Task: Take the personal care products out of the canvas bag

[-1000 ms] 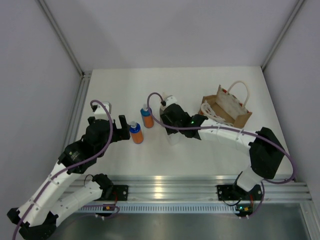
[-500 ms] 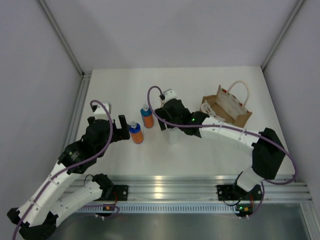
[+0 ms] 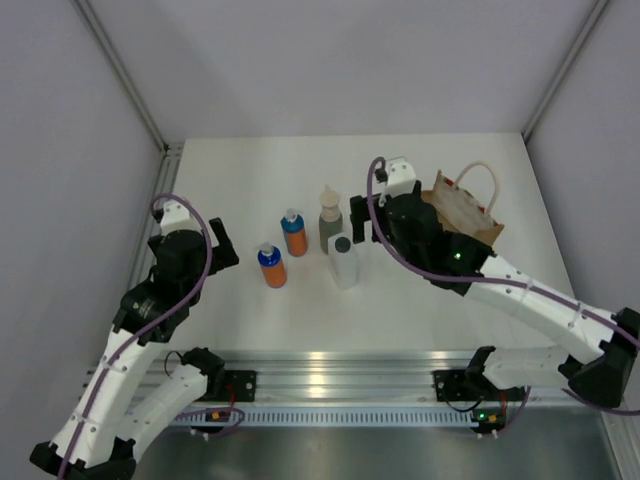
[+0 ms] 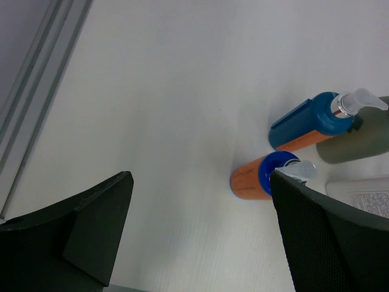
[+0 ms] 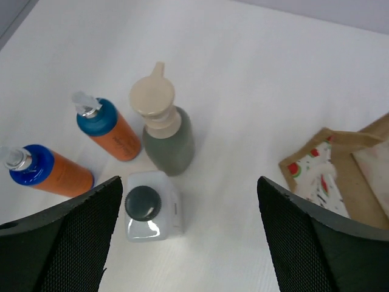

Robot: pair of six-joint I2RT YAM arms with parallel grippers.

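Four personal care products stand together on the white table: two orange bottles with blue caps (image 3: 271, 266) (image 3: 293, 233), a grey-green one with a beige cap (image 3: 330, 219) and a white one with a dark cap (image 3: 343, 261). The canvas bag (image 3: 465, 211) lies to their right, cream handle up. My right gripper (image 5: 189, 182) hovers open above the white bottle (image 5: 152, 207) and grey-green bottle (image 5: 167, 137), holding nothing; the bag's printed edge (image 5: 319, 176) shows at its right. My left gripper (image 4: 199, 182) is open and empty, left of the nearer orange bottle (image 4: 252, 178).
Grey walls close the table at the left, back and right. A metal rail (image 3: 400, 375) runs along the near edge, and a second rail (image 4: 42, 91) along the left side. Purple cables loop over both arms.
My right gripper opened and let go of the white bottle, then rose and drew back right toward the bag. My left arm pulled back left, away from the orange bottle.
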